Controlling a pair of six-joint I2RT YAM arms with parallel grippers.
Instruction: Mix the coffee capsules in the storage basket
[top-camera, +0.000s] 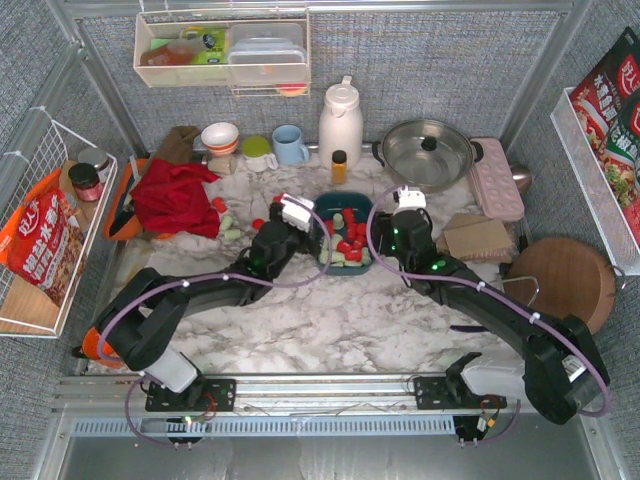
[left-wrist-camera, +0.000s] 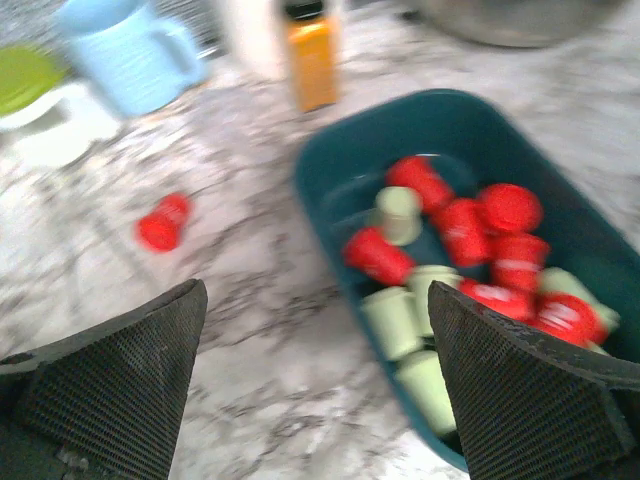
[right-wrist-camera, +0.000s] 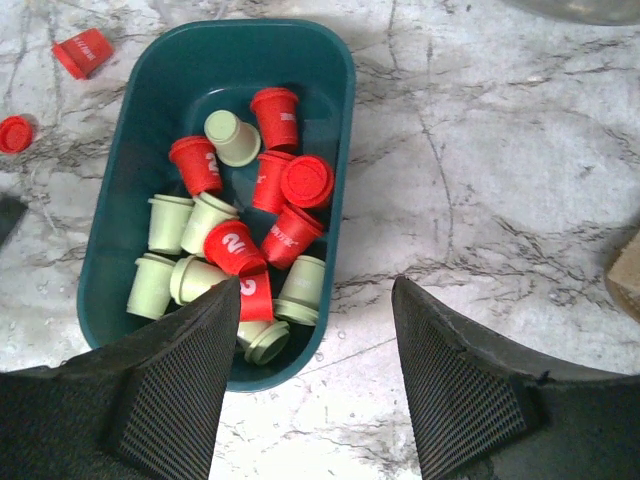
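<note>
Hands first: found left hand (left-wrist-camera: 320, 400) spread wide and empty beside the left wall of the storage basket (left-wrist-camera: 450, 110); found right hand (right-wrist-camera: 312, 290) part-open, gripping nothing, beside its right wall. Saw coffee capsules (right-wrist-camera: 260, 200) heaped inside, reds bunched mid-basket, greens along the left and near end; spotted stray capsules (right-wrist-camera: 82, 50) on the surface (right-wrist-camera: 500, 150). Judged it best to sweep low and slowly through the heap, steadying the basket, flicking nothing over its low walls.

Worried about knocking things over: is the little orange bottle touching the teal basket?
Apart. The left wrist view shows a strip of bare marble tabletop between the base of the orange bottle and the far rim of the basket.
</note>
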